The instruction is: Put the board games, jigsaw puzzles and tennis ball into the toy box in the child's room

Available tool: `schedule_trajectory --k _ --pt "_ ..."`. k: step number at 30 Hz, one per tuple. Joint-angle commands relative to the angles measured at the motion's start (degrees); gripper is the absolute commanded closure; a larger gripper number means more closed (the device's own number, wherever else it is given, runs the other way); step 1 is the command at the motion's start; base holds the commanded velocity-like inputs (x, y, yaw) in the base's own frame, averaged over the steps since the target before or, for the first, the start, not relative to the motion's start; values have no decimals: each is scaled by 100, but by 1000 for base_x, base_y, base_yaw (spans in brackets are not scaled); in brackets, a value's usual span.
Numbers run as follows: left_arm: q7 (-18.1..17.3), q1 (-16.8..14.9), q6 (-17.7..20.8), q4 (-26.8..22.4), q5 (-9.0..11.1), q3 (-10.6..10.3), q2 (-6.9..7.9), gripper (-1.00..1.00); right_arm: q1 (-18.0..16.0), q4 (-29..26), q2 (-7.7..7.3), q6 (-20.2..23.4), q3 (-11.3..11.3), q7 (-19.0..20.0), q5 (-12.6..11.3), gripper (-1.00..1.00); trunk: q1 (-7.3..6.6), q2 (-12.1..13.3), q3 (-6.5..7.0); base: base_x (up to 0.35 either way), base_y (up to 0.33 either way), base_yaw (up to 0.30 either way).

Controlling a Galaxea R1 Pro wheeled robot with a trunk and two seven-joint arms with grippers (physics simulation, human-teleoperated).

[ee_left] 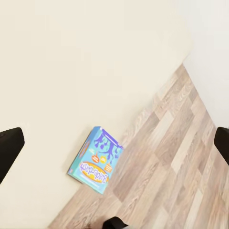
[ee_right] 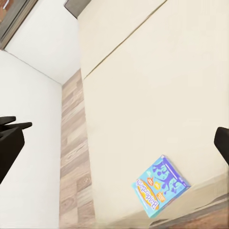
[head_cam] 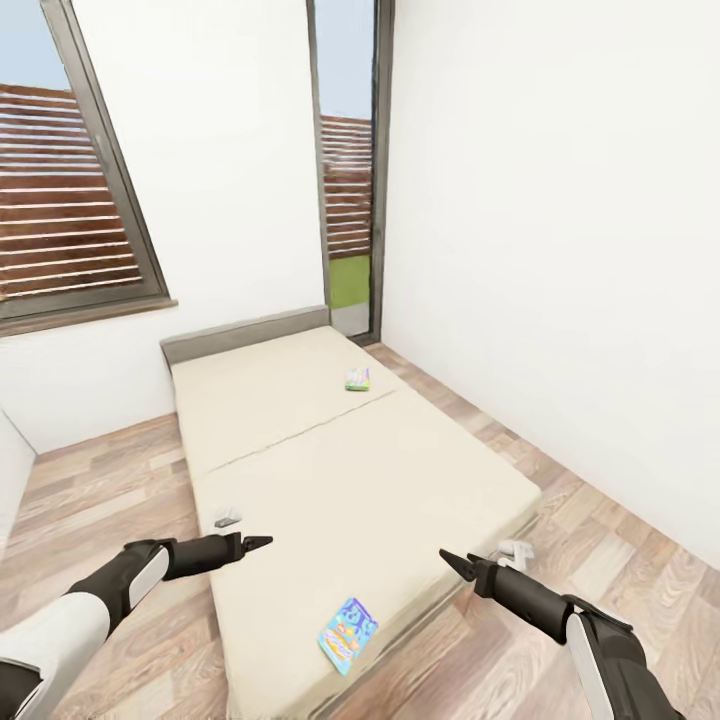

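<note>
Low wide bed [head_cam: 330, 470] with a smooth beige mattress split by a thin seam, a grey frame and a short grey headboard, set on a wood-plank floor [head_cam: 110, 480] between plain white walls and dark-framed windows.

Left fingers [head_cam: 258, 543]: dark, tapered to points, drawn together at the tips in the head view, grasping nothing, hovering over the near left part of the mattress. In the left wrist view, black finger pads [ee_left: 9, 148] far apart at the picture's edges, so true state not certain.

Right fingers [head_cam: 452, 563]: same dark pointed shape, likewise tip to tip and empty, over the mattress's near right edge.

Blue board game [head_cam: 347, 634]: thin flat rectangular box with busy blue and orange print, flat on the mattress at its near edge, between the two sets of fingers and nearer the robot than both, apart from each.

Green-bordered board game [head_cam: 357, 379]: small flat box, well beyond both fingers, near the headboard end on the right.
</note>
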Motion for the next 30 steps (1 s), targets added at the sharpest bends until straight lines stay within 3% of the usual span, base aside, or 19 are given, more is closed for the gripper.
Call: schedule_trajectory --k 1,14,30 --pt "-3 2 48 -2 53 -29 1 -100 -3 0 -1 41 -6 8 -35 -100 2 -9 -7 0 -303 255" --pt "-3 16 47 -2 53 -86 -3 -100 -3 0 -1 41 -6 6 -35 -100 2 -9 32 0 -237 266" --pt "-3 16 47 -2 53 -93 -3 -100 -3 0 -1 41 -6 0 -35 -100 2 -9 81 0 -35 270"
